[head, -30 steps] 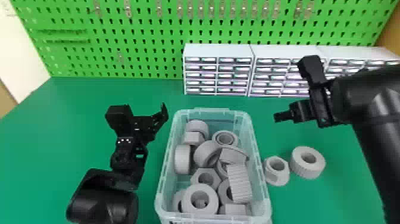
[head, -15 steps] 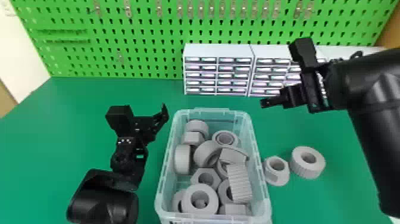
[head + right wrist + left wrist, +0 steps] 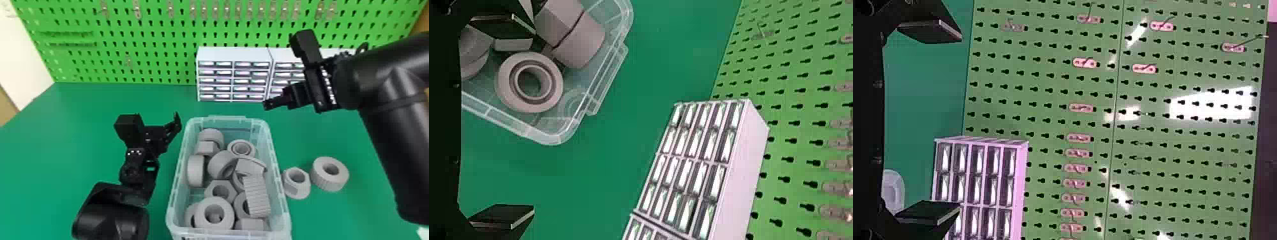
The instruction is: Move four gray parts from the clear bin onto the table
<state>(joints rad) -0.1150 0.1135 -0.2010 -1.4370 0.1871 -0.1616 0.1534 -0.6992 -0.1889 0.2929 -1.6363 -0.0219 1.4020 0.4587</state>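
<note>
The clear bin (image 3: 285,204) holds several gray parts (image 3: 220,191), nuts and rings piled together. Outside it, on the table (image 3: 319,137) to its right, lie a flanged gray nut (image 3: 297,183) and a gray ring (image 3: 333,178). My right gripper (image 3: 268,103) hangs above the table behind the bin's back right corner. In the right wrist view my right gripper (image 3: 504,122) is open with nothing held, and a gray ring (image 3: 529,82) sits in the bin's corner. My left gripper (image 3: 156,123) is parked left of the bin; in the left wrist view my left gripper (image 3: 930,122) stands open and holds nothing.
White drawer cabinets (image 3: 234,56) stand at the table's back, behind the bin, with the right gripper in front of them. A green pegboard (image 3: 143,38) rises behind the table. The right arm (image 3: 392,105) spans the right side.
My right gripper has moved left toward the bin, from above the back right of the table. The left arm and the gray parts have stayed where they were.
</note>
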